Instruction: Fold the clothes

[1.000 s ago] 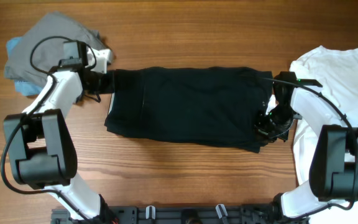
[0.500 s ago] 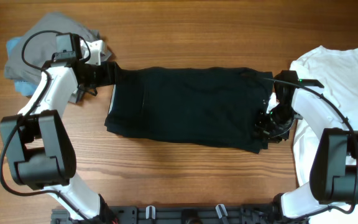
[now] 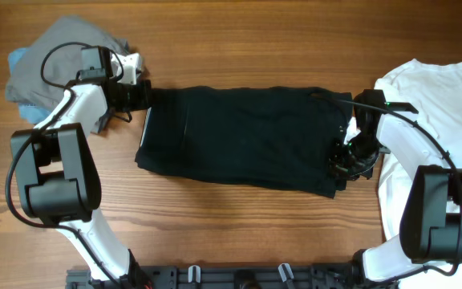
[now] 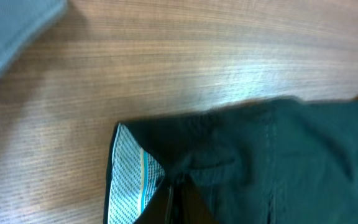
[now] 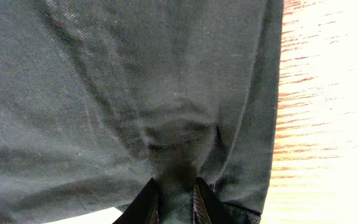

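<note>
The brown wooden desk shows bare board along the whole 12 o'clock edge and in a wide band at 6 o'clock. Both are open room around the large black cloth shorts, which lie flat across the centre with the long side running 9 to 3 o'clock. Their lower edge slants downward toward 4 o'clock. A white shirt fills the 3 o'clock side, its hem just beside the shorts' right end. The right arm crosses the shirt's edge. The left arm reaches in from 8 o'clock. At 10 o'clock sit grey folded shorts, near the black pair's corner, with a blue cloth peeking out beneath.

From overhead both sets of jaws are hidden against the dark fabric. The right wrist camera shows the right jaws clenched on a ridge of black cloth, pinched up between the fingers close to the side seam. The left wrist camera shows the left jaws closed on the waistband corner, where a pale dotted lining with a teal stripe is turned outward
</note>
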Controlling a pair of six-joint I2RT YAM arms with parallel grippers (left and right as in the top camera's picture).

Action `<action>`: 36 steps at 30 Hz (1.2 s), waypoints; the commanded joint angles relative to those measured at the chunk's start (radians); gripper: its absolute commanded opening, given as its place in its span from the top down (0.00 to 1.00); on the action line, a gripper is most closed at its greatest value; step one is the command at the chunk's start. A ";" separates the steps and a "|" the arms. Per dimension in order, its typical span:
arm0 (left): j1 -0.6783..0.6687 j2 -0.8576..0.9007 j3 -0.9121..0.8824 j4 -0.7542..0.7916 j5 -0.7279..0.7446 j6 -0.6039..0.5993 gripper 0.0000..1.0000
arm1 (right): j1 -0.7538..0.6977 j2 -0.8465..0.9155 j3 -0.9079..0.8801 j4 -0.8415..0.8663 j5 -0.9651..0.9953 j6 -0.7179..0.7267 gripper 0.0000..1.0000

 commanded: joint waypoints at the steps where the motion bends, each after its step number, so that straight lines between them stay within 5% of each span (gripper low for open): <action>1: 0.029 -0.068 0.065 0.097 0.031 -0.087 0.96 | -0.007 -0.021 0.012 -0.013 0.032 0.000 0.88; 5: 0.016 -0.066 0.066 0.148 0.029 -0.082 0.96 | -0.007 -0.021 0.012 -0.008 0.032 0.000 0.86; 6: 0.009 -0.053 0.066 0.145 0.021 -0.082 0.96 | -0.007 -0.021 0.012 -0.008 0.032 -0.001 0.80; 7: 0.000 -0.041 0.066 0.139 -0.007 -0.082 0.93 | -0.007 -0.021 0.012 -0.010 0.031 -0.011 0.63; 8: -0.007 -0.032 0.066 0.126 -0.054 -0.082 0.81 | -0.007 -0.021 0.013 -0.021 0.031 -0.026 0.49; 9: -0.010 -0.029 0.066 0.110 -0.088 -0.082 0.51 | -0.008 -0.024 0.017 -0.035 0.031 -0.030 0.47; 12: 0.006 -0.045 0.066 0.048 -0.105 -0.082 0.28 | -0.024 -0.051 0.047 -0.062 0.031 -0.037 0.46; 17: 0.056 -0.098 0.066 -0.193 -0.105 -0.082 0.23 | -0.053 -0.142 0.113 -0.030 -0.087 -0.086 0.42; 21: 0.044 -0.055 0.063 -0.343 -0.105 0.059 0.18 | -0.027 -0.156 0.111 0.081 -0.322 -0.159 0.43; 29: -0.029 0.114 0.043 -0.354 -0.097 0.152 0.37 | 0.019 -0.145 0.110 0.085 -0.305 -0.156 0.44; 30: -0.040 0.127 0.043 -0.350 -0.097 0.152 0.48 | 0.019 -0.144 0.110 0.086 -0.305 -0.156 0.45; 32: -0.063 0.132 0.043 -0.362 -0.061 0.151 0.87 | 0.019 -0.144 0.110 0.093 -0.305 -0.156 0.47; 33: -0.072 0.126 0.044 -0.390 -0.033 0.151 0.96 | 0.019 -0.144 0.110 0.095 -0.305 -0.156 0.49; 36: -0.056 0.067 0.097 -0.521 -0.066 0.124 0.96 | 0.019 -0.145 0.110 0.085 -0.304 -0.157 0.51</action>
